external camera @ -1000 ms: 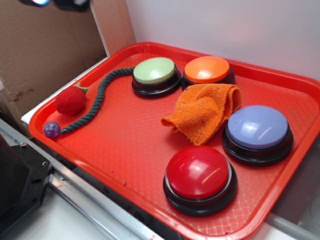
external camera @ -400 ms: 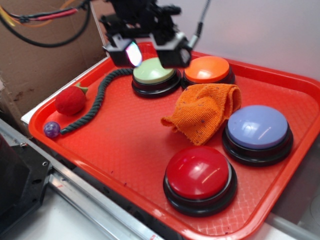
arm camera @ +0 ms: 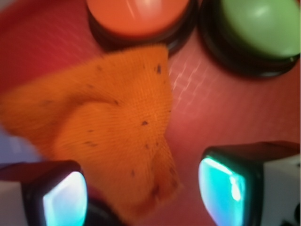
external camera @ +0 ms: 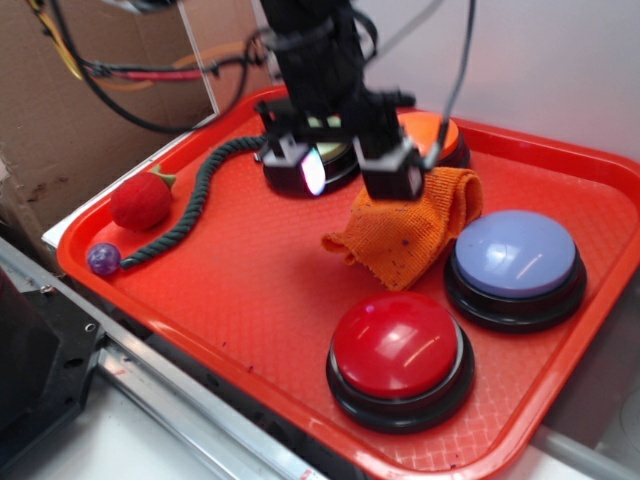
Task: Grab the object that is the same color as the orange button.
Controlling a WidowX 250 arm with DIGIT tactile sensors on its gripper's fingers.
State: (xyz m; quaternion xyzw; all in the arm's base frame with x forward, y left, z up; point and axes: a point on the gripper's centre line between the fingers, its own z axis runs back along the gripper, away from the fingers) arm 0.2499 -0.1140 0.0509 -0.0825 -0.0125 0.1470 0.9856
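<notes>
— Side view, what's the step?
— I have the gripper (external camera: 350, 170) spread wide, empty, above the cloth (external camera: 405, 232) lying on the tray (external camera: 230, 290) beside the orange button (external camera: 445, 135).

— Wrist view?
— Cloth (arm camera: 108, 136) between my fingers (arm camera: 66, 197); next, I'd descend and pinch.

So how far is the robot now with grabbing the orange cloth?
Done: the gripper is lined up above the orange cloth, which lies just in front of the orange button on the red tray. In hand: the approach; the jaws are open, with a corner of the cloth between the two fingers in the wrist view. Left: lowering, closing on the cloth and lifting it.
</notes>
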